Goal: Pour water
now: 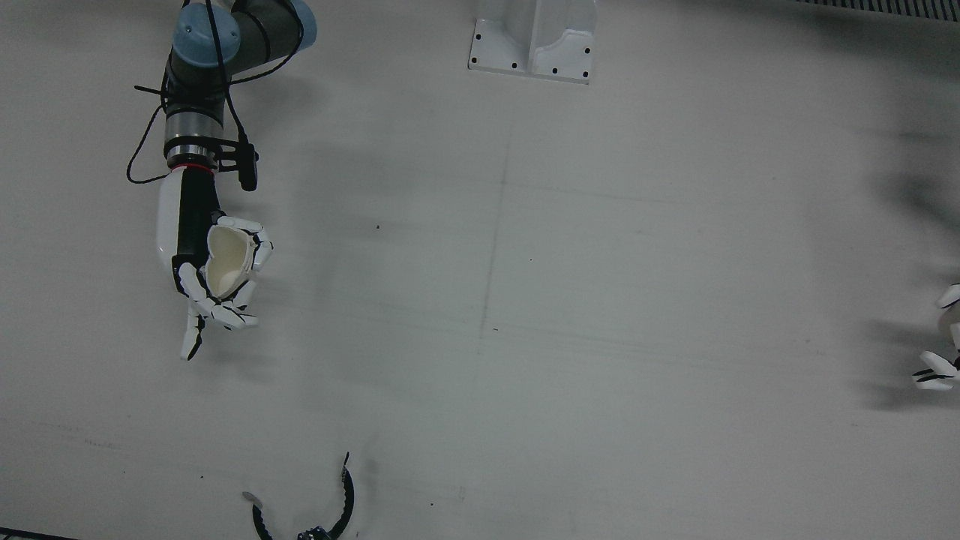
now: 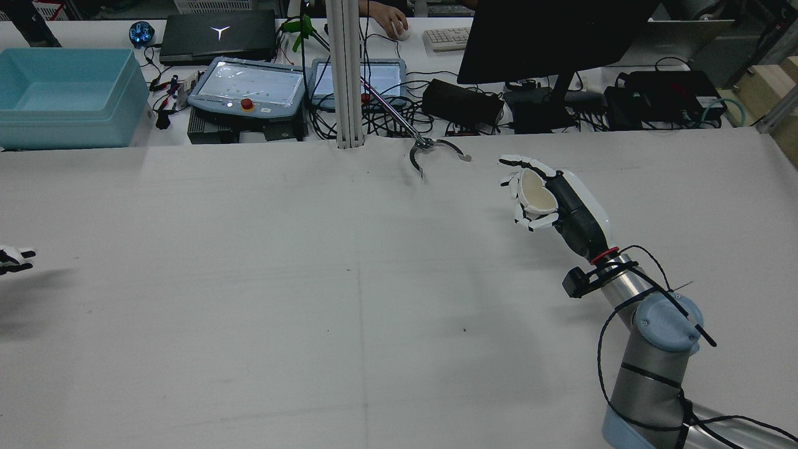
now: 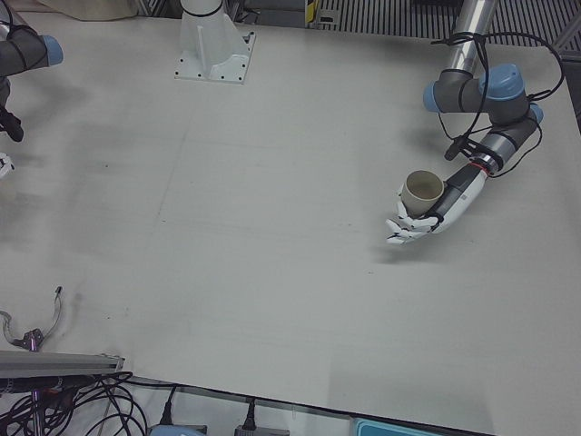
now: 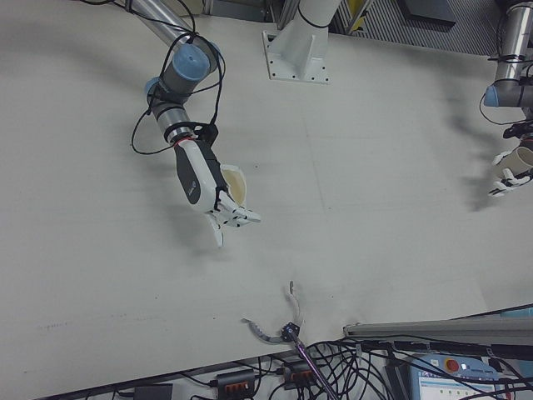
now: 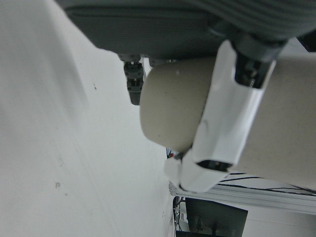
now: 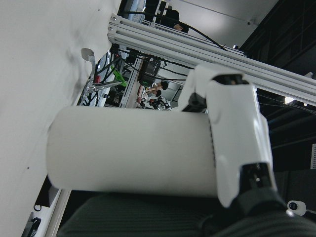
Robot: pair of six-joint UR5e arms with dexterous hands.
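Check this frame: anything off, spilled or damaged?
The cup in the right hand looks squeezed: its rim is pinched to a heart shape rather than round. The left hand holds a round-rimmed cup. No spill shows on the table.

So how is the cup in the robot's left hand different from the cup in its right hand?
The right hand squeezes its cup out of round; the left hand's cup keeps a round rim. The right cup is held nearer the table's middle, the left cup far out at the side. Both are pale, held off the table, mouths up.
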